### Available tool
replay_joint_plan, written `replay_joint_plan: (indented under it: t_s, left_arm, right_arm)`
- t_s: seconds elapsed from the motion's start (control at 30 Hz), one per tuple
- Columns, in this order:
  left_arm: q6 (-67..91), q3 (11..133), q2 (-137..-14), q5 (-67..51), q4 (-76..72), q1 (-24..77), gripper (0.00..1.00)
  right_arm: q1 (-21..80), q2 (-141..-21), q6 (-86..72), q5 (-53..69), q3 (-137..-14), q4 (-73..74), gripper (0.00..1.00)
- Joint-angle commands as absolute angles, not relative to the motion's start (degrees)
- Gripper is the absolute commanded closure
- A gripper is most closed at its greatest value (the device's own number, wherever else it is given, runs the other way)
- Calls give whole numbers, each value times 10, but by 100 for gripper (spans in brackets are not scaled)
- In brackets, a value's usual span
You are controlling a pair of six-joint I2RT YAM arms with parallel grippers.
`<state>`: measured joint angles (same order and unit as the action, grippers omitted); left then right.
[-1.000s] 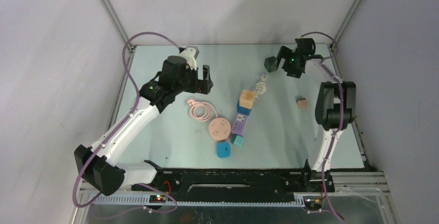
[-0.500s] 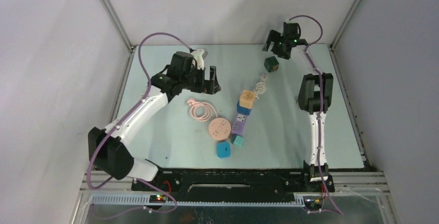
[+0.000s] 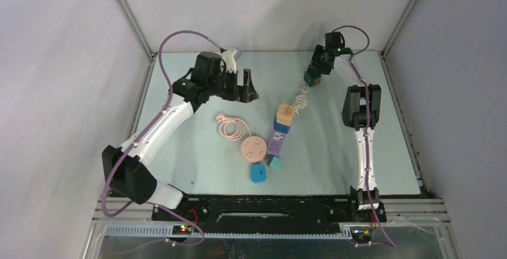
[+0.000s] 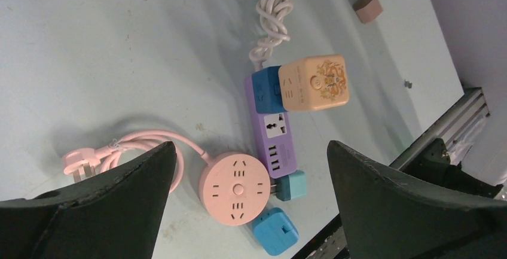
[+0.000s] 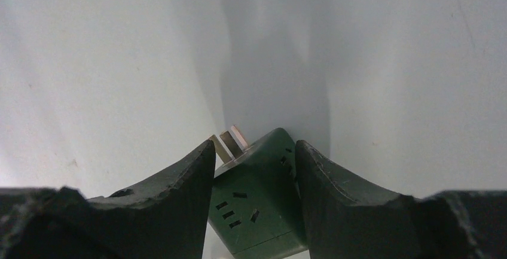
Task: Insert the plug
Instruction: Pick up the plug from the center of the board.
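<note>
A dark green cube plug (image 3: 312, 79) (image 5: 257, 205) with metal prongs lies near the back of the table, just right of centre. My right gripper (image 3: 314, 72) (image 5: 255, 151) is shut on it, one finger on each side, prongs pointing away. A purple power strip (image 3: 277, 142) (image 4: 272, 133) lies mid-table with a peach cube adapter (image 3: 285, 113) (image 4: 314, 82) on its far end and a teal plug (image 3: 274, 162) (image 4: 290, 185) at its near end. My left gripper (image 3: 247, 88) (image 4: 248, 148) hangs open above the table, left of the strip.
A round pink socket (image 3: 253, 149) (image 4: 237, 188) with a coiled pink cable (image 3: 230, 127) lies left of the strip. A blue plug (image 3: 258, 173) (image 4: 274, 231) sits near it. The strip's coiled white cord (image 3: 302, 98) (image 4: 271, 14) runs toward the green plug. A small brown plug (image 4: 366, 6) lies right.
My right gripper swung left, came down over the green plug and closed on it. The left gripper drifted right and toward the back, still open.
</note>
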<state>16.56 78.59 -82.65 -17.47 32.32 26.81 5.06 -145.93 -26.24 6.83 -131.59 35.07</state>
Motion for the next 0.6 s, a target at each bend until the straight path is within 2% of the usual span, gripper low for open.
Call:
replay_joint_plan:
  t_s: [0.0, 0.4, 0.57]
  left_arm:
    - [170, 829, -832, -196, 315, 261, 0]
    - [207, 821, -825, -228, 287, 261, 0]
    - [215, 813, -807, -234, 283, 261, 0]
  right_arm:
    - [54, -1400, -222, 68, -1257, 408, 47]
    - [61, -1136, -182, 91, -894, 381, 45]
    - [90, -1038, -171, 91, -793, 382, 40]
